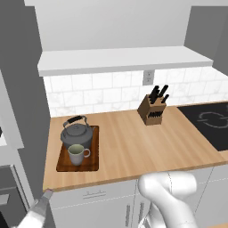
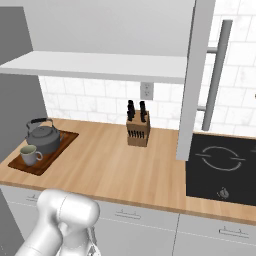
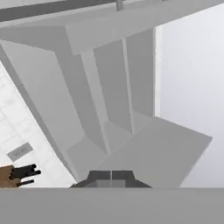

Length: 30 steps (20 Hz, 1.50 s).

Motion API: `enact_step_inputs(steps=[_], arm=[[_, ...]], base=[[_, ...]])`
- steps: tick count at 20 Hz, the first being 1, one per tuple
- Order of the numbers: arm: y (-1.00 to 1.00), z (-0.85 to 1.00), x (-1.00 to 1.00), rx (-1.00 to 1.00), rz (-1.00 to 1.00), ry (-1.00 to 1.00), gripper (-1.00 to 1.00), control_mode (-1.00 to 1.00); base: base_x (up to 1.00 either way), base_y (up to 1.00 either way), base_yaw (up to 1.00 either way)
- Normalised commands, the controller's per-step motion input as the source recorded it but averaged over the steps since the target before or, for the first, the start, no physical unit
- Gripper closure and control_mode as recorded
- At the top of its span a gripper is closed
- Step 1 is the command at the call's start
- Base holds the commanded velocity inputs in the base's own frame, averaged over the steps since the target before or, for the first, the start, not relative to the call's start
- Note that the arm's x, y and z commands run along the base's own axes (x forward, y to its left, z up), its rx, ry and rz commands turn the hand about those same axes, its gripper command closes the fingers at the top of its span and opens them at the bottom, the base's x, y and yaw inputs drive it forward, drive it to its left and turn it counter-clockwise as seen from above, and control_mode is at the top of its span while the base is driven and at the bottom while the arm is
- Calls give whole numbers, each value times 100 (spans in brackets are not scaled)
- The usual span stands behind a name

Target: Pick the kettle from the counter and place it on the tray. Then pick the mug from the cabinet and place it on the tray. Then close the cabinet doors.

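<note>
The dark grey kettle (image 1: 76,133) (image 2: 44,137) stands on the brown tray (image 1: 92,166) (image 2: 50,159) at the left end of the wooden counter (image 1: 133,142) (image 2: 110,165). The small grey-green mug (image 1: 78,154) (image 2: 30,155) sits on the same tray, just in front of the kettle. Above, the cabinet's white shelf (image 1: 124,60) (image 2: 100,65) is bare. The right cabinet door (image 2: 194,85) hangs open, edge-on, with its bar handle (image 2: 218,75). My gripper (image 3: 111,176) is shut on nothing and faces the cabinet's inside (image 3: 113,87).
A knife block (image 1: 153,110) (image 2: 137,127) (image 3: 11,176) stands mid-counter below a wall outlet (image 1: 148,76) (image 2: 146,90). The black hob (image 1: 211,122) (image 2: 220,165) lies to the right. A tall dark grey unit (image 1: 31,89) walls off the left. A lighter grey panel (image 1: 8,111) at the far left could be the other door.
</note>
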Motion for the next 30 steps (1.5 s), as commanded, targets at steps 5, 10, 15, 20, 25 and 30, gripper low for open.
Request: enact_step_inputs(steps=[5, 10, 15, 20, 25, 30], arm=[[11, 62, 0, -1, 0, -21, 100, -100], [7, 7, 0, -4, 0, -1, 100, -100], [28, 1, 0, -7, 0, 0, 100, -100], [33, 18, 0, -3, 0, 0, 100, -100], [37, 41, 1, -1, 0, 0, 100, -100], [29, 38, 7, 0, 0, 0, 100, -100]], base=[[0, 0, 0], [0, 0, 0], [0, 0, 0], [0, 0, 0], [0, 0, 0], [0, 0, 0]])
